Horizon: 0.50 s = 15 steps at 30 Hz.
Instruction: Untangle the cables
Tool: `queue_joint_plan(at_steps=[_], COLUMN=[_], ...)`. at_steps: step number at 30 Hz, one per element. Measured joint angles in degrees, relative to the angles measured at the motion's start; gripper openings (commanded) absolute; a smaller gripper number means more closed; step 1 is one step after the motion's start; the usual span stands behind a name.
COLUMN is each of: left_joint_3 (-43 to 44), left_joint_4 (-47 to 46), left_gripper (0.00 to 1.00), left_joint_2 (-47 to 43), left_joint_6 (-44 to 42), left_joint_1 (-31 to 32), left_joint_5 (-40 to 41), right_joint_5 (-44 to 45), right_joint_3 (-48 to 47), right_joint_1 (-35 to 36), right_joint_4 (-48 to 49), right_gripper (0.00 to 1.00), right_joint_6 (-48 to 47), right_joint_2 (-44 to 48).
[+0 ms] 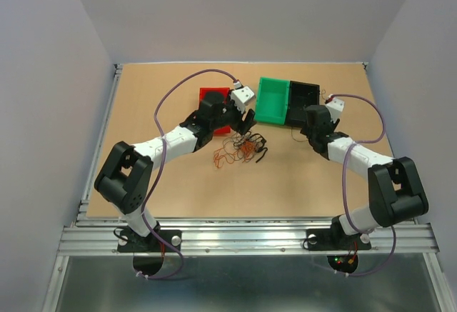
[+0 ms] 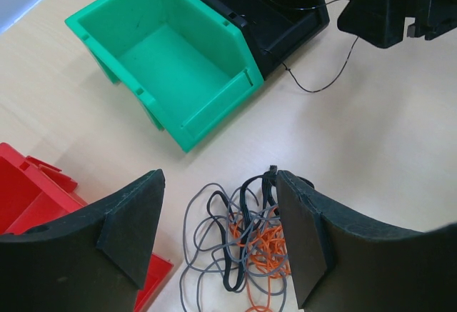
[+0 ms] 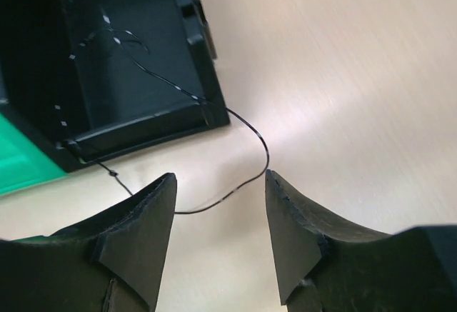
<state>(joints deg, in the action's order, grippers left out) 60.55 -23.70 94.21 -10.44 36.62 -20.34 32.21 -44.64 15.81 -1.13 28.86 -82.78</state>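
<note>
The cables lie as a loose bunch of black, orange and grey wires on the wooden table, near the red bin and closer to the arm bases than the green bin. The left gripper hangs over them with its fingers spread wide and clamped on none of them; the bunch shows in the gap between the fingers (a black loop sits right by the inner face of one finger, though the wrist view does not settle whether they touch).

The green bin stands side by side with the black bin, their walls touching. A single thin black wire lies partly inside the black bin, passes over its front lip and curves out onto the table. The right gripper is poised over that curve, its fingers likewise apart; the wire crosses the gap between them, lying on the table and not pinched.
</note>
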Motion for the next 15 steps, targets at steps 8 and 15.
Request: queue_joint_plan(at_steps=[8,15], left_joint_3=[0.0,0.0], left_joint_4=[0.02,0.07], left_gripper=[0.75,0.75], left_joint_2=[0.0,0.0], left_joint_6=[-0.02,-0.02], left_joint_1=[0.0,0.0], left_joint_5=[0.0,-0.02], right_joint_5=[5.57,8.15], right_joint_3=[0.57,-2.6], right_joint_1=[-0.02,-0.79], right_joint_4=[0.09,-0.2], right_gripper=[0.56,0.01], right_joint_6=[2.95,3.5], right_joint_2=[-5.18,-12.35])
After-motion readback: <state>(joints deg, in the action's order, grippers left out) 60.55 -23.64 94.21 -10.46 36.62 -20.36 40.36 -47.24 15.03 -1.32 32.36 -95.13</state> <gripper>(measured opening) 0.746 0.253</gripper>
